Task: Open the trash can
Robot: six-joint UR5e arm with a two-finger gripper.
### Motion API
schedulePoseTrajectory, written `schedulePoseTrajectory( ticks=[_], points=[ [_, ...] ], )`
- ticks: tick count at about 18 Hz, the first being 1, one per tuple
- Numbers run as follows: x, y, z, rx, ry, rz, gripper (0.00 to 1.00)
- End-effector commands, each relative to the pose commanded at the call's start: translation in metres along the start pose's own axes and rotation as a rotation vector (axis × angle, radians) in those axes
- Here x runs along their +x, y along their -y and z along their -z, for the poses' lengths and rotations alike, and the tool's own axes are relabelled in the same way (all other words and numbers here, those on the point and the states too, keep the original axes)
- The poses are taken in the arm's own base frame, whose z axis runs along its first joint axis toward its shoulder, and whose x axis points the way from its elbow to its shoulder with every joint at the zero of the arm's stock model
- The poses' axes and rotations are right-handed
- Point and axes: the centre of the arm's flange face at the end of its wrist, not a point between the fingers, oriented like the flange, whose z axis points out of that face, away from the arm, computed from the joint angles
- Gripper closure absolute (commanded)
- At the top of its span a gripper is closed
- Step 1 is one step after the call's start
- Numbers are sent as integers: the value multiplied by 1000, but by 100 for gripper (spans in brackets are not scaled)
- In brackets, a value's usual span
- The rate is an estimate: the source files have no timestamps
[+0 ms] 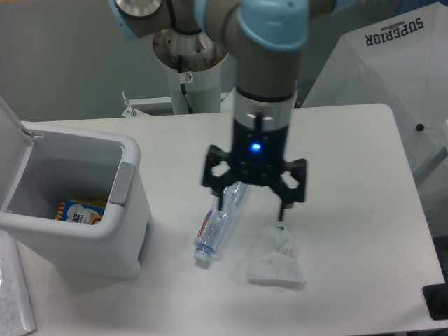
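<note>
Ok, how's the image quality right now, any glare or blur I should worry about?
Fixed camera: even, soft lighting, faint shadows under the plastic bottle and crumpled tissue; white table slightly washed out; gripper mildly soft, its blue LED glowing; trash can readable.
</note>
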Motion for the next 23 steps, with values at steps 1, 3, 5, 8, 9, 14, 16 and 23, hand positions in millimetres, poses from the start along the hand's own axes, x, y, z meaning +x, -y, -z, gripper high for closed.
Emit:
schedulePoseTrajectory(
  ticks=[1,3,5,8,9,14,16,23],
  points=[
    [-6,-6,-3,-8,-3,0,0],
    [-13,-14,-14,-52,5,-12,0],
    [-23,-21,-35,-127,26,-46,0],
    [-33,-26,-57,-178,22,-133,0],
    [-38,-29,-66,-191,12,-163,0],
    [-49,-38,-83,-241,3,-277,0],
    [-49,-40,-84,-249,2,-280,0],
    [-51,-41,-87,-268,12,-281,0]
  ],
)
